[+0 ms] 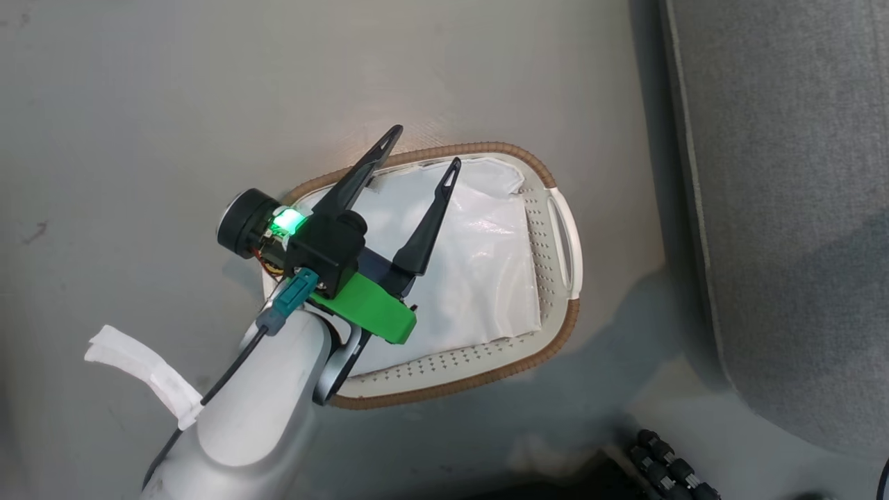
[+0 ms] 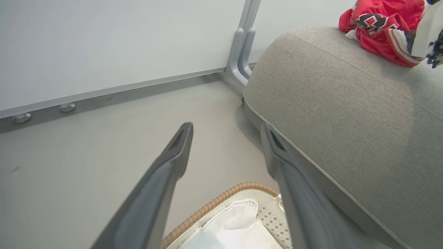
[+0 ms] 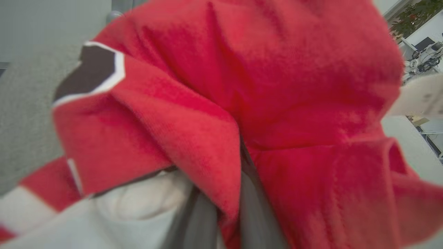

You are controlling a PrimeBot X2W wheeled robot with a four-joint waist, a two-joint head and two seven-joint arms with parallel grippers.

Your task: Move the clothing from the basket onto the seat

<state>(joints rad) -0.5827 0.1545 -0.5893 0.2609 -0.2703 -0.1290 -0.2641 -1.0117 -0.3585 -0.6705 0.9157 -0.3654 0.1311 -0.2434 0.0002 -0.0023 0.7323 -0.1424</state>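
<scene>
Our left gripper [image 1: 425, 146] holds its jaws spread wide, nothing between them, above the basket [image 1: 545, 243]; inside lies a glossy white sheet [image 1: 479, 264]; our right gripper [image 3: 226, 221] has its jaws pinched on a fold of the red jersey [image 3: 277, 86], tips buried in cloth; the jersey sits bunched on the grey seat [image 2: 346, 121], which stands beside the basket on the floor [image 1: 173, 104].

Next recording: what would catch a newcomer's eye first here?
Bright red clothing, bunched around the right gripper in the right wrist view and resting on the grey seat in the left wrist view. Next, in the head view, the left gripper hangs open over the basket, which holds a glossy white sheet.
</scene>
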